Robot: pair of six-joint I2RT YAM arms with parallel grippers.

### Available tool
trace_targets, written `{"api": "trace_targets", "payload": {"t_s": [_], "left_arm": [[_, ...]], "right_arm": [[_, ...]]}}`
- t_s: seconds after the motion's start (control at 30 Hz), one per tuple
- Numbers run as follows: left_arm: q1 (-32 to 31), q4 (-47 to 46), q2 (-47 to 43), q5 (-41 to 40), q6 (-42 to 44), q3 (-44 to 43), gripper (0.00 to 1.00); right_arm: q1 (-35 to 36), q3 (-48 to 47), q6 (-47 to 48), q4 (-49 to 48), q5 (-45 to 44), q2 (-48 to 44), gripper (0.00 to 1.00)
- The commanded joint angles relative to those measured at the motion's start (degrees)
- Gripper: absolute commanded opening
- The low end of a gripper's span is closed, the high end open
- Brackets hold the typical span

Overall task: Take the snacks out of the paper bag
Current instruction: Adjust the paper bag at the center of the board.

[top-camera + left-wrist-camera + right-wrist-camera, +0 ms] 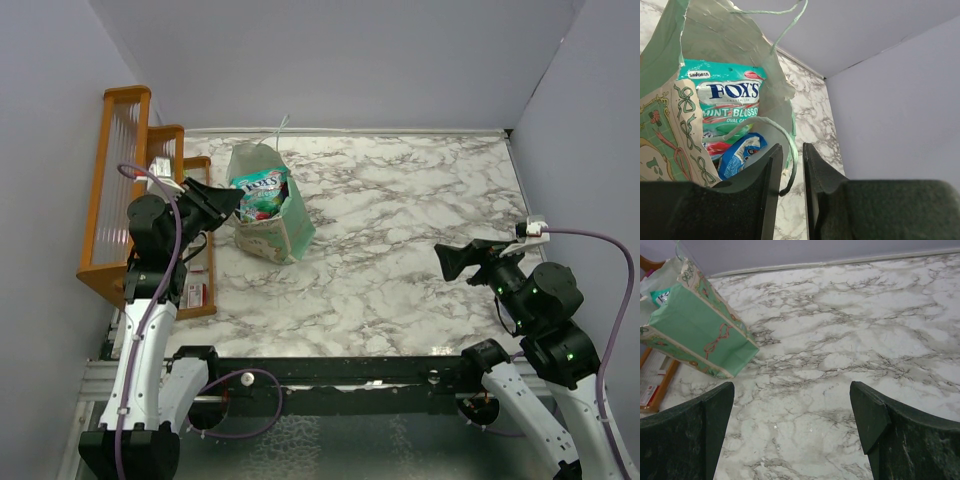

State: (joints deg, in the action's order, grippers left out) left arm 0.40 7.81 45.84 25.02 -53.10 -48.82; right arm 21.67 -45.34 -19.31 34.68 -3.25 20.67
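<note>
The mint-green paper bag (285,228) stands tilted at the back left of the marble table, its mouth turned up and left. Inside it are the snacks: a teal Fox's packet (729,95), a blue packet (742,152) and a red one (715,148); the teal packet also shows from above (260,183). My left gripper (235,200) is at the bag's left rim. Its jaws stand only a narrow gap apart (793,165), with the bag's string handle (794,150) hanging loose in that gap. My right gripper (447,262) is open and empty over bare table at the right (792,405), far from the bag (695,335).
An orange wooden rack (120,180) stands along the left edge, just behind my left arm. A small red-and-white box (195,293) lies at its near end. Grey walls close the back and both sides.
</note>
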Motion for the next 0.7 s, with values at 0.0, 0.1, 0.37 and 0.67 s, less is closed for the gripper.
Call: {"api": "trace_targets", "payload": {"t_s": [0.0, 0.1, 0.37, 0.67], "left_arm": [[0.1, -4.3, 0.8, 1.4, -1.6, 0.9, 0.27], [0.1, -5.8, 1.4, 2.4, -2.3, 1.3, 0.27], [0.1, -8.2, 1.4, 4.3, -3.3, 1.9, 0.1], [0.1, -7.8, -1.5, 8.7, -3.8, 4.3, 0.0]], "right_arm": [[0.2, 0.4, -0.5, -1.5, 0.6, -0.5, 0.99], [0.2, 0.5, -0.4, -1.5, 0.5, -0.5, 0.99], [0.2, 0.6, -0.5, -1.5, 0.4, -0.6, 0.99], [0.2, 0.5, 0.0, -1.8, 1.5, 0.7, 0.99]]}}
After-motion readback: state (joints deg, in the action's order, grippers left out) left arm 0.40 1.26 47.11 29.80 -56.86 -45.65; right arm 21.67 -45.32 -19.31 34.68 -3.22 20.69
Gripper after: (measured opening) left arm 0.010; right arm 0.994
